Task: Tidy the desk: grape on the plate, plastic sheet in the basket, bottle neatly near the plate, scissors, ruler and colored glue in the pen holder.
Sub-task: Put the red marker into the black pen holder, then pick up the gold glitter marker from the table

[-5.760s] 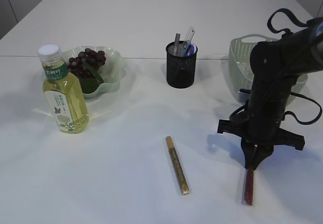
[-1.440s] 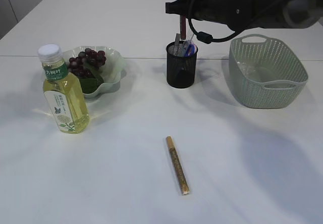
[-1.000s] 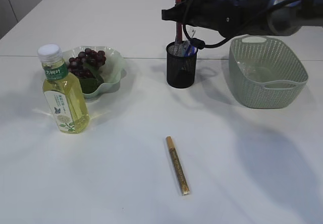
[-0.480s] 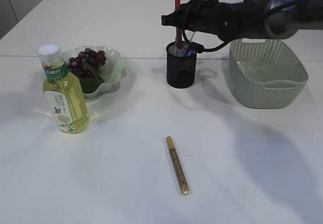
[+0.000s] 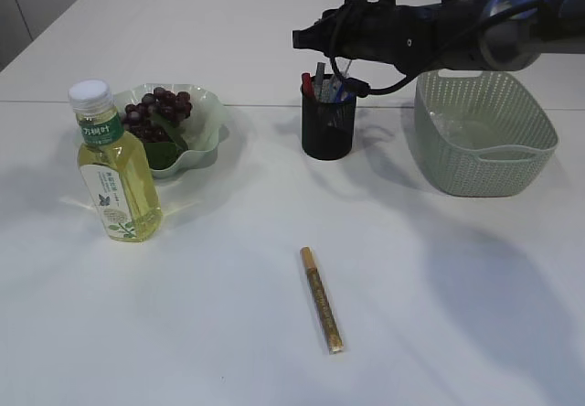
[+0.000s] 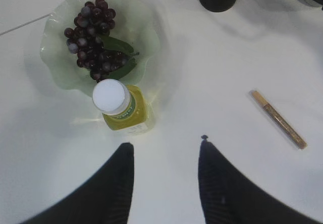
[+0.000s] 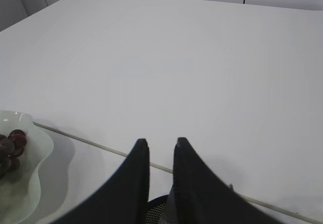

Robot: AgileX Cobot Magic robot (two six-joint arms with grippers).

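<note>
**Count of things on the surface**

One bottle point(image 5: 113, 165) and one plate point(image 5: 203, 124) with one bunch of grapes point(image 5: 156, 113) stand toward the left edge. One pen holder point(image 5: 328, 121) stands toward the far edge, with several items in it that are too crowded to count. One basket point(image 5: 483, 128) sits near the right edge. One gold glue pen point(image 5: 322, 299) lies toward the near edge.

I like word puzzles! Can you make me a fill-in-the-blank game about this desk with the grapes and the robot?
1. The grapes lie on the green ____.
2. The bottle has a ____ cap.
3. The gold glue pen lies flat on the ____.
4. The right tool hovers above the black pen ____.

Missing words: plate, white, table, holder
</note>
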